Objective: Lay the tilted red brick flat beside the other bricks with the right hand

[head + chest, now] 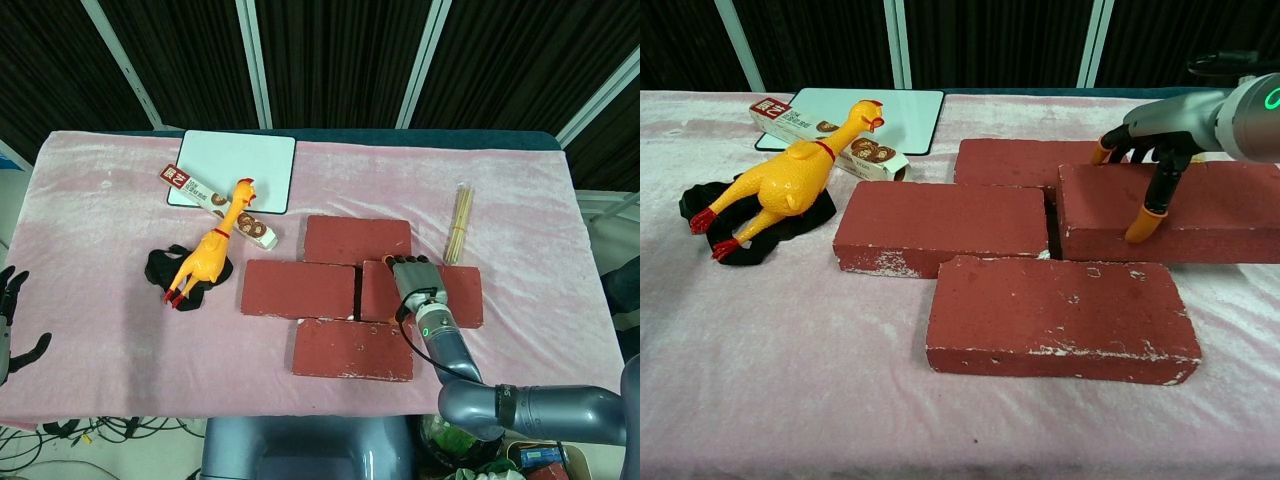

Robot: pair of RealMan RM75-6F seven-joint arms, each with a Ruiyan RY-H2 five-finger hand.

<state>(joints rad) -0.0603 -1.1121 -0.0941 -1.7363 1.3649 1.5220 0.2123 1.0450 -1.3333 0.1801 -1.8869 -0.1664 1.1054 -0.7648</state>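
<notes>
Your right hand [1155, 140] clamps the red brick [1200, 215] beneath it, thumb in front, steadying it beside the others.

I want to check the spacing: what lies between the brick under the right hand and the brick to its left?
Nothing lies there: the chest view shows only a narrow dark gap between the held brick and the middle-left brick. The right hand rests on the former.

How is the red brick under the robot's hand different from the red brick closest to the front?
The right hand rests on the right-hand red brick; no hand touches the front red brick. The right-hand brick sits further back, close beside the middle red brick; the front brick lies nearest the table edge. Both are red, rectangular and chipped pale along their edges.
</notes>
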